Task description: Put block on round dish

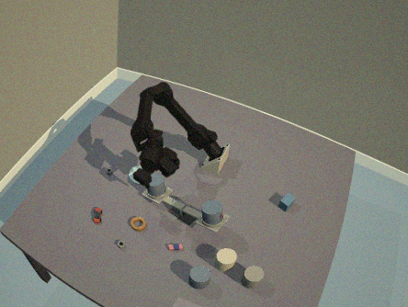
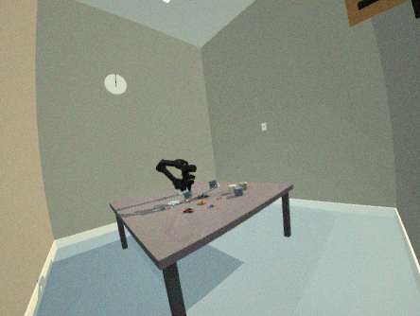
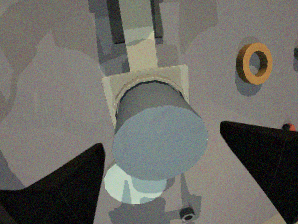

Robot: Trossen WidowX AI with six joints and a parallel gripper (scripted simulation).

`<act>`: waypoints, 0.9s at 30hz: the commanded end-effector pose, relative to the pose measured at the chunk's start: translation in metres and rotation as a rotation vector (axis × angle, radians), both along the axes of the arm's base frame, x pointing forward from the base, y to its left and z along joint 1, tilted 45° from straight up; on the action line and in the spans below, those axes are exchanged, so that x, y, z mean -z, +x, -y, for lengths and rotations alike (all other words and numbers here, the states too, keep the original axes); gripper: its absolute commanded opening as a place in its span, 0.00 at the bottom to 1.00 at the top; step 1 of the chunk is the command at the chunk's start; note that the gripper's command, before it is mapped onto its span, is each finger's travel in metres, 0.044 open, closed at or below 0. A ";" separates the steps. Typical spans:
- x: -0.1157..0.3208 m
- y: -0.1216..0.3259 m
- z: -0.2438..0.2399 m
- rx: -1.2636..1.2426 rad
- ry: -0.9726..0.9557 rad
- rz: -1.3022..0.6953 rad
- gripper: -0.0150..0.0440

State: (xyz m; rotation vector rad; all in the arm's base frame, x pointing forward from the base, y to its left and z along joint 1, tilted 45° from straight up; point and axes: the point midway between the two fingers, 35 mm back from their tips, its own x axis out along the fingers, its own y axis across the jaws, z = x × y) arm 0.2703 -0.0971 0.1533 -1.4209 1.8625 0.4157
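Note:
A blue-grey cup stands on the left pan of the balance. The other blue-grey cup stands on the right pan; this end looks higher than the left one. My gripper is open and empty above the left cup. In the wrist view its fingertips stand on either side of the cup's top, with gaps on both sides. The pale round dish lies on the table just beyond the left cup, partly hidden. No block shows under either cup.
An orange ring, a red toy car and a pink-blue piece lie near the balance. A cream cylinder, a tan one and a grey-blue one stand near the front. A blue box is at right.

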 end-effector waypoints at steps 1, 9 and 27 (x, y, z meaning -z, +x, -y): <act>0.006 -0.002 0.006 0.001 -0.004 -0.008 1.00; 0.015 -0.004 0.015 0.001 -0.005 -0.008 1.00; 0.029 -0.008 0.029 0.001 -0.008 -0.008 0.86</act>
